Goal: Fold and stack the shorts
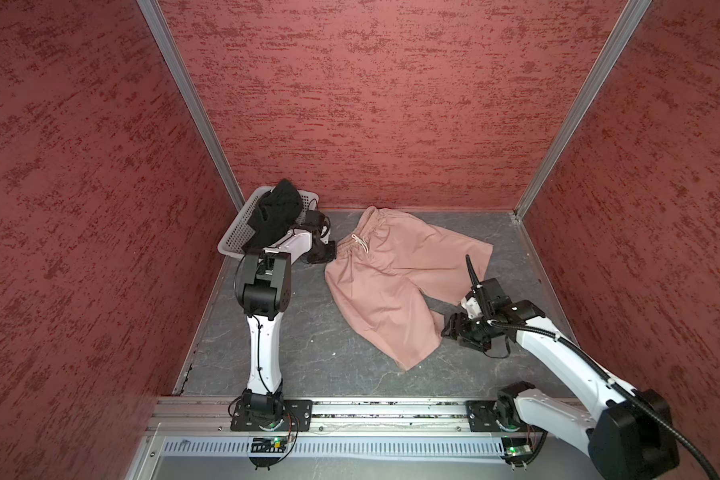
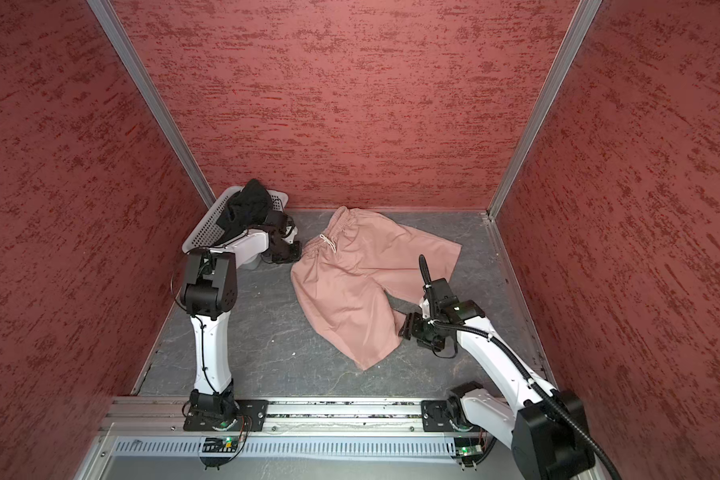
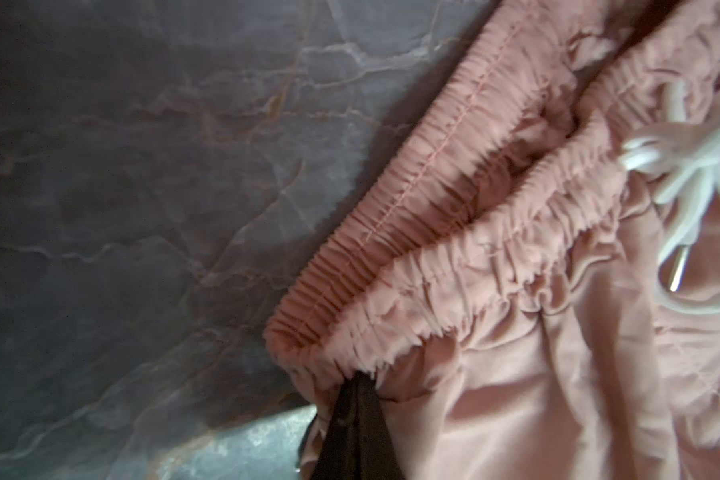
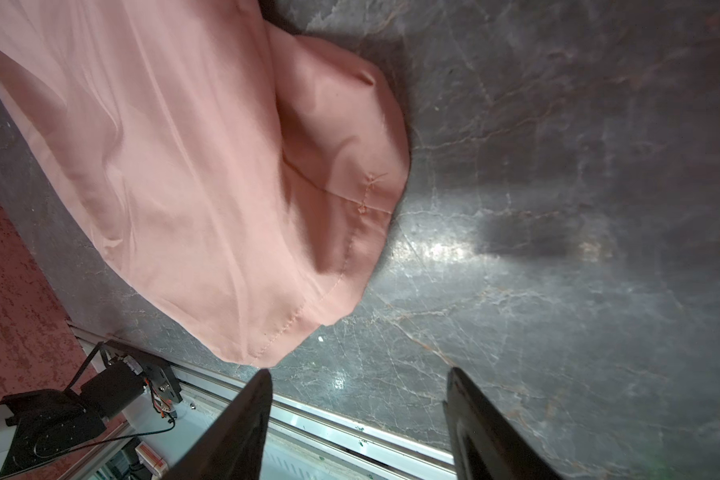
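Centre-frame in both top views, the pink shorts [image 1: 391,282] lie spread on the counter [image 1: 300,345], bare at lower left. Their waistband corner [image 3: 292,340] is clamped by the left gripper [image 1: 328,252]; the right gripper [image 4: 358,419] gapes empty beside a leg hem [image 4: 292,324]. Upper left, the black shorts [image 1: 275,216] sit in the basket [image 1: 235,237].

Grey marbled tabletop [image 1: 308,353], veined with pale lines, also shown close in both wrist views [image 3: 142,166] [image 4: 558,208]. White perforated basket [image 1: 234,239] [image 2: 202,232] at the tabletop's far left corner. Red textured walls [image 1: 371,104] enclose the tabletop on three sides, joined by aluminium corner posts [image 1: 191,104]. Along the tabletop's near edge: aluminium rail [image 1: 391,411], then a slotted duct [image 1: 391,448].
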### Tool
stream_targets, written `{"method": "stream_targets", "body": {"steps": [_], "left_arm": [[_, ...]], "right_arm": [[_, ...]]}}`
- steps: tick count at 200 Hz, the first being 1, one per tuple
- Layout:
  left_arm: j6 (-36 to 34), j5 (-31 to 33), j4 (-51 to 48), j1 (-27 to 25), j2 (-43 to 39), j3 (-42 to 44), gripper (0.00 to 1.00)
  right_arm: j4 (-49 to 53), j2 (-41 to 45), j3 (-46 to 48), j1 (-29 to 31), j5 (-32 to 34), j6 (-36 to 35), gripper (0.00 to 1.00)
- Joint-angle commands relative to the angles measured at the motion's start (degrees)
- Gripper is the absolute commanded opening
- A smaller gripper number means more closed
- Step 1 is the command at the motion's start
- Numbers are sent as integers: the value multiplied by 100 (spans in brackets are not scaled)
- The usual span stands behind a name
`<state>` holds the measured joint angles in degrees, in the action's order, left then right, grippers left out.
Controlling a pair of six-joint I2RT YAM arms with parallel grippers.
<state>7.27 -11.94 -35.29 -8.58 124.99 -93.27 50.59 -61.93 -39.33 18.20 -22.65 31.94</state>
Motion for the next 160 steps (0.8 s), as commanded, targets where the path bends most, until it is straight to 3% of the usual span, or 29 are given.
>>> {"method": "stream_targets", "body": {"steps": [1,22,57,89,119,153,160], "left_arm": [[110,-1,242,55,-300,402,100],[242,-152,558,97,-367,464,99],[354,-445,163,111,37,-137,99],[425,-563,85,97,101,-50,96],[416,-576,104,135,86,99,66],[416,-681,-37,94,91,168,7],[416,-657,-66,84,42,237,0]], "right_arm": [[48,-36,-92,28,-123,-167,68],[-173,-30,-69,39,-274,-80,68],[-373,182,26,44,-340,210,67],[-319,348,197,129,-173,499,67],[-1210,180,659,846,-398,1051,67],[-2261,-332,898,1526,-235,1494,67],[-2454,-396,943,1594,-182,1572,67]]}}
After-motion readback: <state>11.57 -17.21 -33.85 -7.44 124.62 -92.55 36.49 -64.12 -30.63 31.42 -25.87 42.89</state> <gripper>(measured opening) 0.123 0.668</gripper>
